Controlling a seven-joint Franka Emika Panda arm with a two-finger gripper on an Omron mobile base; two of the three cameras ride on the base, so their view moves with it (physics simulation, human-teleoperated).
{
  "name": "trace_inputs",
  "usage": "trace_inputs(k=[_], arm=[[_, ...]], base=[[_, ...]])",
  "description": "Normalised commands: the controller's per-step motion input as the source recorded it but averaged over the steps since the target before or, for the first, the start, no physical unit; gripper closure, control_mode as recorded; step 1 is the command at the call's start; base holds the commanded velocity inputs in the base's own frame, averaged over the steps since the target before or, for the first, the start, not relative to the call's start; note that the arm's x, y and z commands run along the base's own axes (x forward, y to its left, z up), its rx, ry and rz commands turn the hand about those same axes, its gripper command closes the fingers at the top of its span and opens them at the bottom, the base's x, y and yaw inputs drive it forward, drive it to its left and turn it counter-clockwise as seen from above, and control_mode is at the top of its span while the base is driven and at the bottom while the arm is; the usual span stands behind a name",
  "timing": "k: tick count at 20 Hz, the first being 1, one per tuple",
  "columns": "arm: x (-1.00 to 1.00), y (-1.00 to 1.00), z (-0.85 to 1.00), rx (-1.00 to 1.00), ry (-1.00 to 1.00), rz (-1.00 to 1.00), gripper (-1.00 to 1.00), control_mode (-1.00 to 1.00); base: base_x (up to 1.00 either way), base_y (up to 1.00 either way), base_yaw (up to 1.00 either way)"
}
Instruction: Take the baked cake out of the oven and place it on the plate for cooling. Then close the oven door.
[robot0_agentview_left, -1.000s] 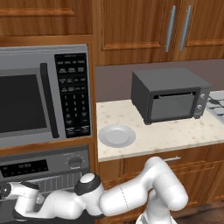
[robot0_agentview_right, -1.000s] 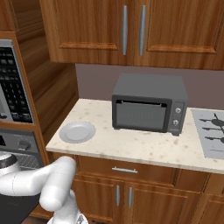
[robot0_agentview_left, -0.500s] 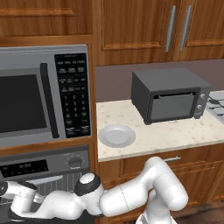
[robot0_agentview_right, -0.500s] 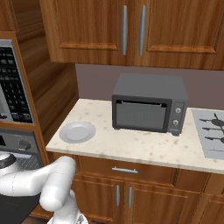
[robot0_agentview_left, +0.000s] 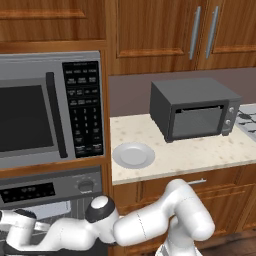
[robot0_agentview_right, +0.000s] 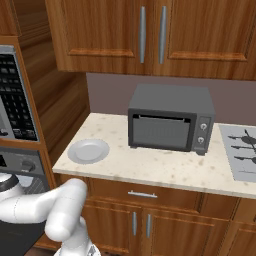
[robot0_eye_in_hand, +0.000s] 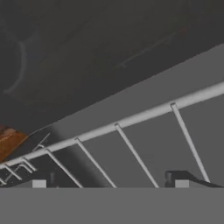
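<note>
Your arm reaches low into the oven (robot0_agentview_left: 50, 190) at the lower left of the left base view, gripper (robot0_eye_in_hand: 109, 181) spread wide and holding nothing. In the hand view, a wire rack (robot0_eye_in_hand: 131, 140) crosses the frame; the brown shape at the left edge is wood. The plate (robot0_agentview_left: 133, 155) sits bare on the counter (robot0_agentview_left: 200, 155).

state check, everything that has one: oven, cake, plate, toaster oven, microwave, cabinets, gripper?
oven: arm reaching inside
cake: not in view, not gripped
plate: empty, on counter
toaster oven: door shut
microwave: door shut
upper cabinets: shut
gripper: open, holding nothing
</note>
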Motion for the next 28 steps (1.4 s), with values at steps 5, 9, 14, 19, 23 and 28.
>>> trace_inputs(k=[5,9,14,19,23,28], arm=[[-0.65,0.32,-0.85,-0.38,0.03,0.08,-1.0,-1.0],[-0.62,0.32,-0.84,-0.39,0.05,0.08,-1.0,-1.0],[-0.6,0.32,-0.84,-0.38,0.06,0.07,-1.0,-1.0],[-0.57,0.31,-0.82,-0.38,0.09,0.07,-1.0,-1.0],[-0.57,0.32,-0.79,-0.37,0.11,0.06,-1.0,-1.0],[-0.54,0.32,-0.77,-0.35,0.12,0.04,-1.0,-1.0]], base=[[0.0,0.0,0.0],[0.0,0.0,0.0],[0.0,0.0,0.0],[0.0,0.0,0.0],[0.0,0.0,0.0],[0.0,0.0,0.0]])
